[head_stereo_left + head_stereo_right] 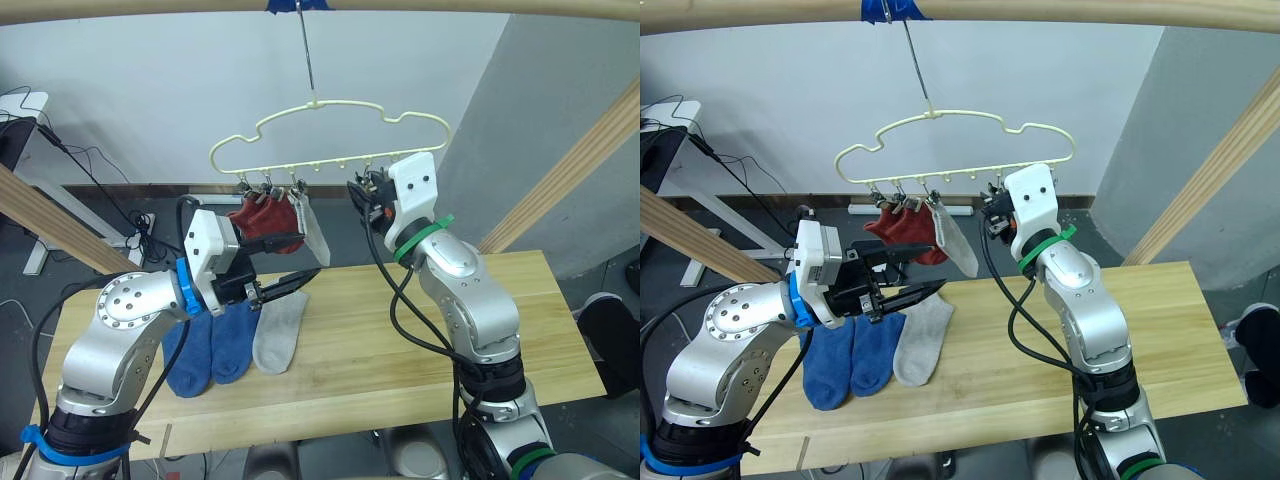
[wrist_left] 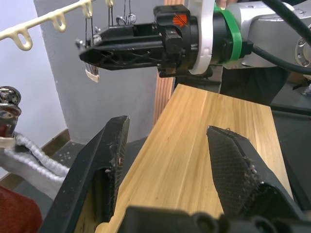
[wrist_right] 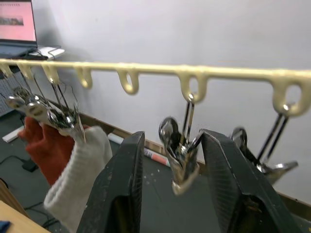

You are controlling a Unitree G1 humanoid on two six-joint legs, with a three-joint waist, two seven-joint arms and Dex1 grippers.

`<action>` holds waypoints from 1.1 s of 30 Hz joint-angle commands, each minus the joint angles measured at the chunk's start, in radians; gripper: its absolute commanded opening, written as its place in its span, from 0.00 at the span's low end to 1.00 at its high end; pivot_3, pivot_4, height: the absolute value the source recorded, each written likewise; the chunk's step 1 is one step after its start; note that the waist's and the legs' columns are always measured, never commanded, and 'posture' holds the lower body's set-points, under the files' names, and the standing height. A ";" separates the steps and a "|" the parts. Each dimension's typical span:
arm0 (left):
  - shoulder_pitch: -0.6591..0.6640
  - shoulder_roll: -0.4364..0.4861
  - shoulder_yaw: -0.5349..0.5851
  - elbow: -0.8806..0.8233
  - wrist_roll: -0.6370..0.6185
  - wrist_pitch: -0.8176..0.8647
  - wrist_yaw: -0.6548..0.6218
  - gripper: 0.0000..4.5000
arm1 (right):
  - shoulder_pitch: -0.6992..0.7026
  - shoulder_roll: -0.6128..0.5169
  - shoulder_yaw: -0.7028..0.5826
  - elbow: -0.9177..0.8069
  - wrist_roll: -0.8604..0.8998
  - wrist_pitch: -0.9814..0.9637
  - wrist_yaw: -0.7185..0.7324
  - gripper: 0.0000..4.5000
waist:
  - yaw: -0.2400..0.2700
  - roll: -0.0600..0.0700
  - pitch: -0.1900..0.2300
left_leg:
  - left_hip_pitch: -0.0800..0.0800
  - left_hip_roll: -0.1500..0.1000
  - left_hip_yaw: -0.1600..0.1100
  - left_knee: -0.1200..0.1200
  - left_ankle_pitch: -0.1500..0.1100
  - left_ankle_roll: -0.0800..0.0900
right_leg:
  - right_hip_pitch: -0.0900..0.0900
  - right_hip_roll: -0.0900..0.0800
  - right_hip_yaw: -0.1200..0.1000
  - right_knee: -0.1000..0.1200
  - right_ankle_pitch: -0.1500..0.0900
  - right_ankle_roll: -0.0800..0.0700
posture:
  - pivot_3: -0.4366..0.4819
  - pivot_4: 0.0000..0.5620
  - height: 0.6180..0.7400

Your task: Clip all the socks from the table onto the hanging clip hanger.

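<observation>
Right wrist view: right gripper (image 3: 171, 182), fingers spread, brackets a silver metal clip (image 3: 179, 148) beneath the pale-yellow wire clip hanger (image 1: 330, 135). Left gripper (image 1: 908, 278) is spread, empty, below it. Two blue socks (image 1: 208, 350) and one grey sock (image 1: 280, 332) lie on the light wooden table (image 1: 440, 340) beneath the hanger.

The counter (image 1: 1160, 330) is a wide rectangular top of light wooden planks with visible grain, most of its surface bare. Three ankle socks lie flat on its left part, side by side and touching, toes toward the near edge: one blue sock (image 1: 827, 368) farthest left, a second blue sock (image 1: 873, 358) overlapping its edge, and a light grey sock (image 1: 920, 340) just to the right of that. The grey sock's cuff points toward the far edge of the counter, and the blue socks' upper ends are hidden behind the left arm.
</observation>
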 commanded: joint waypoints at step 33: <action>-0.006 -0.015 -0.007 -0.002 0.009 -0.025 -0.006 0.62 | -0.009 0.138 -0.032 -0.045 0.040 0.055 -0.106 0.41 | -0.001 0.000 -0.001 | 0.000 0.000 0.000 0.001 0.000 0.000 | 0.000 0.000 0.000 0.001 0.000 0.000 | 0.27 0.42 1.00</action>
